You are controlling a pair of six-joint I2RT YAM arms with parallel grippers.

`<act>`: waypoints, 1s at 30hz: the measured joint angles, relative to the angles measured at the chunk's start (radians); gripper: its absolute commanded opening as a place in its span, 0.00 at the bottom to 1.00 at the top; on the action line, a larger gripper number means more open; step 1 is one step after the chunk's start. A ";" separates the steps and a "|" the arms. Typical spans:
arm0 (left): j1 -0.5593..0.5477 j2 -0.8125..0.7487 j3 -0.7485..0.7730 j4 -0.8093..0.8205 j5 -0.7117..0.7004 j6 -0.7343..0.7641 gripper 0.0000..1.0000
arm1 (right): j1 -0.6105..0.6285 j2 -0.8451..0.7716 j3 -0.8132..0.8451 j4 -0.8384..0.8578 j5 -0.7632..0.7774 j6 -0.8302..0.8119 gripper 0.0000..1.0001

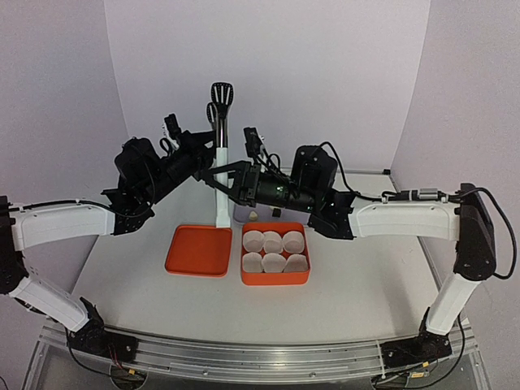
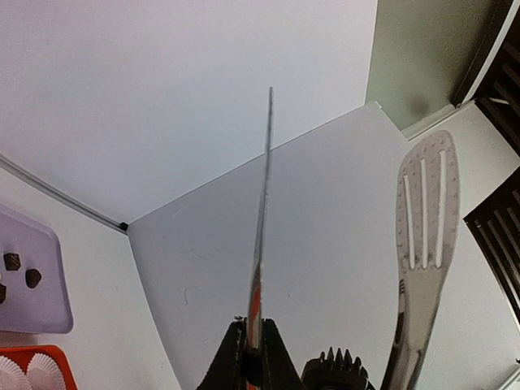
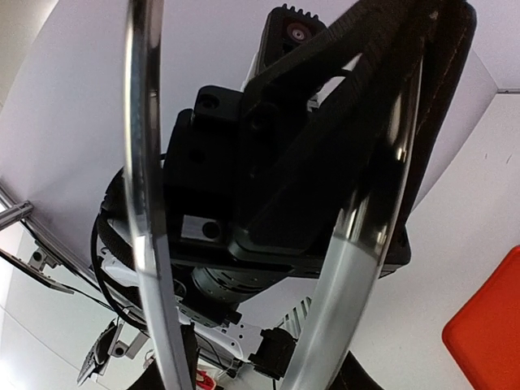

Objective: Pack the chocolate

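Observation:
Steel tongs [image 1: 220,122] with slotted tips stand upright at the back centre, and both grippers hold them. My left gripper [image 1: 210,154] is shut on one tong arm, seen edge-on [image 2: 262,227] between its jaws [image 2: 254,345]. The other, slotted arm [image 2: 424,219] stands free to the right. My right gripper [image 1: 224,175] has both steel arms [image 3: 146,203] running up between its fingers [image 3: 256,380]. Three dark chocolate lumps [image 2: 12,261] lie on a lavender tray [image 2: 41,309]. One cream lump [image 1: 253,216] shows behind the orange box [image 1: 275,278]. The other lumps are hidden.
The orange box holds six white pleated paper cups [image 1: 275,262], with no chocolate visible in them. Its orange lid [image 1: 197,250] lies flat to the left of it. The left arm's body [image 3: 268,162] fills the right wrist view. White walls stand close behind.

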 measured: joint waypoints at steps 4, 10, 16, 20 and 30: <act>0.000 0.002 0.006 -0.041 0.019 0.031 0.65 | 0.001 -0.006 -0.026 -0.015 0.041 -0.002 0.42; 0.000 -0.023 0.009 -0.148 0.018 0.101 0.87 | -0.019 -0.043 -0.051 -0.100 0.098 0.000 0.39; -0.001 -0.128 0.009 -0.295 -0.074 0.176 0.98 | -0.139 -0.117 -0.103 -0.201 0.117 0.024 0.40; -0.001 -0.193 0.011 -0.396 -0.169 0.242 1.00 | -0.236 -0.174 -0.114 -0.390 0.131 -0.012 0.41; 0.000 -0.099 0.171 -0.792 -0.372 0.384 1.00 | -0.375 -0.245 0.086 -1.281 0.273 -0.336 0.42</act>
